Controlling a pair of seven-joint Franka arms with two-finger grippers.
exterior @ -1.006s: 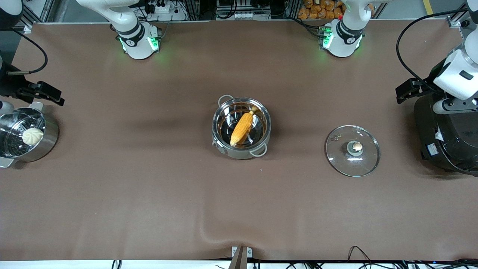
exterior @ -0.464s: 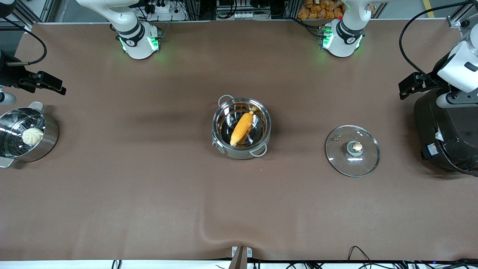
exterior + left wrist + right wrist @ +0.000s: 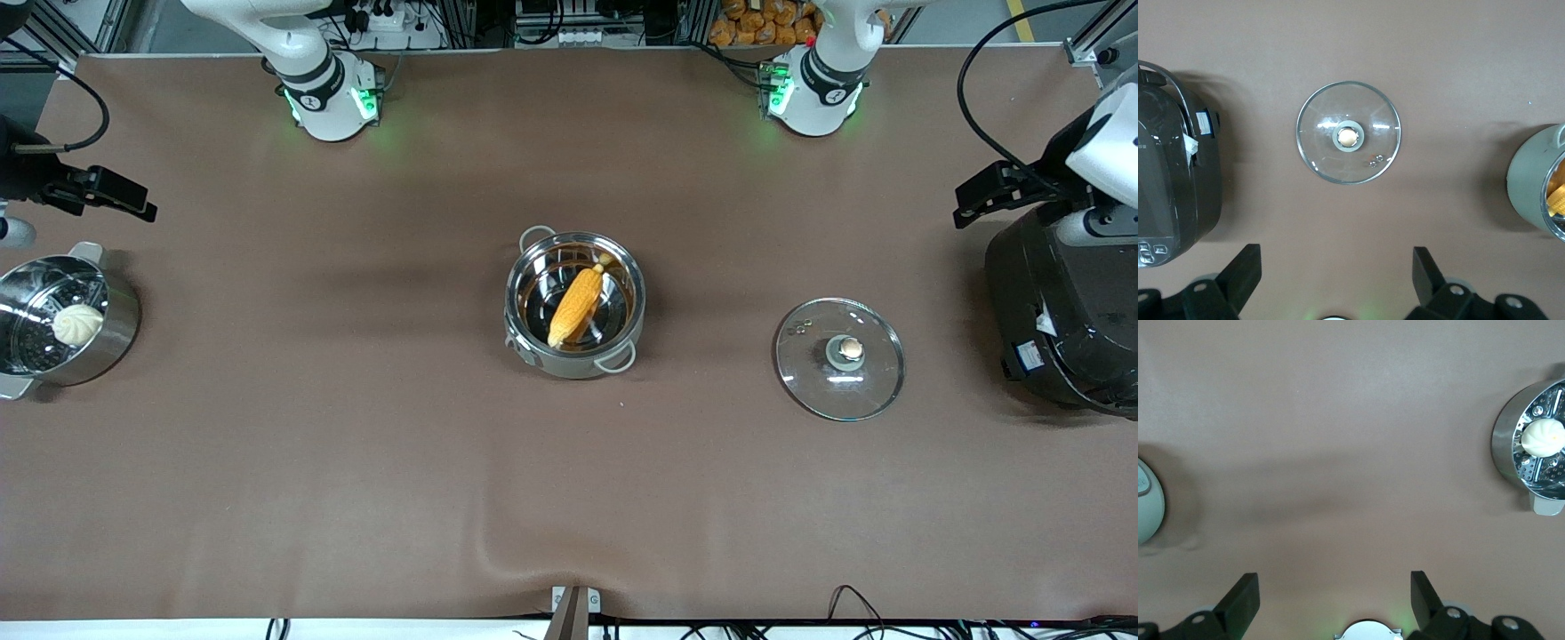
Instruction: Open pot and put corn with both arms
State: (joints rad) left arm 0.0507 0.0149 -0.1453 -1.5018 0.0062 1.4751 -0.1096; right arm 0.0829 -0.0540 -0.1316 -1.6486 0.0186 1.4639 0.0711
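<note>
Two glossy white arms with black joint bands are showing green lights glowing at their round bases (image 3: 331,98) along the worktop's top edge; black cables are looping toward black, angular, two-fingered hands (image 3: 1337,283).

Even overhead light, soft shadows, lid (image 3: 840,358) glare (all sharp).

Looked like a robotics lab, not anyone's kitchen: a big table (image 3: 356,462) under brown cloth, two white arm bases (image 3: 331,98) bolted along its edge with green lights glowing, aluminium framing (image 3: 1092,40), power strips (image 3: 382,18) and loose cables (image 3: 853,597) all around.
</note>
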